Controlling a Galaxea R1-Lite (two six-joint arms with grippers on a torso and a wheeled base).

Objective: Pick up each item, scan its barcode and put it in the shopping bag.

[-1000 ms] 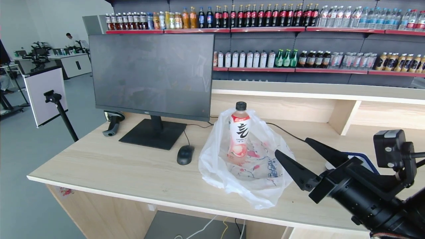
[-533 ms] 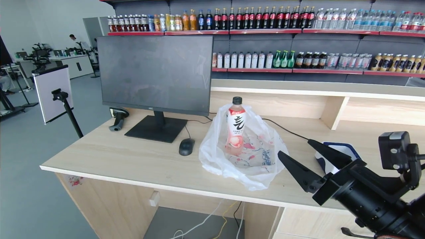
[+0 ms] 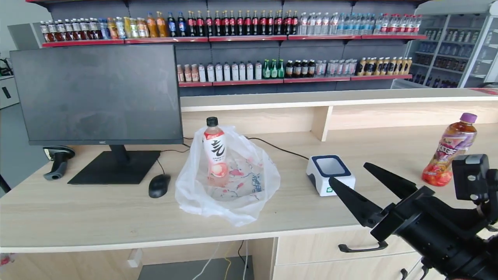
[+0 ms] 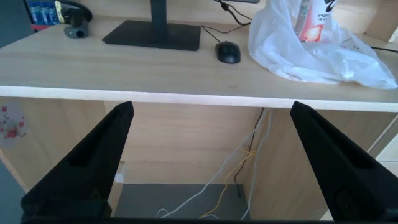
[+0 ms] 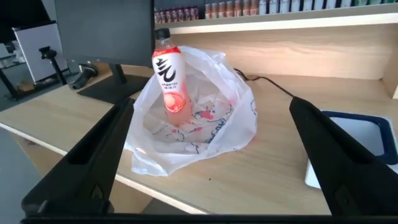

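- We see the shopping bag (image 3: pixel 255 184) of clear plastic lying open on the wooden counter (image 3: pixel 97 217), near the middle of the head view.
- A black-capped bottle (image 3: pixel 215 151) with a pink and white label stands upright inside the bag.
- At three o'clock from the bag, just beside it but not touching, sits the white barcode scanner (image 3: pixel 330 174) with its dark-framed window facing up.
- At two o'clock from the scanner, well apart, a purple-capped bottle (image 3: pixel 449 151) stands upright on the counter.
- The right gripper (image 3: pixel 348 172) hangs at four o'clock from the scanner, its black fingers spread wide and grasping nothing, the tips pointing toward the scanner and bag.
- The left gripper (image 4: pixel 211 107) is released too, fingers wide apart and bare, held low in front of the counter's front edge.
- At nine o'clock from the bag lies a black mouse (image 3: pixel 159 185); at ten o'clock stands a dark monitor (image 3: pixel 97 93).
- A handheld scanner (image 3: pixel 58 161) rests at nine o'clock from the monitor's base.
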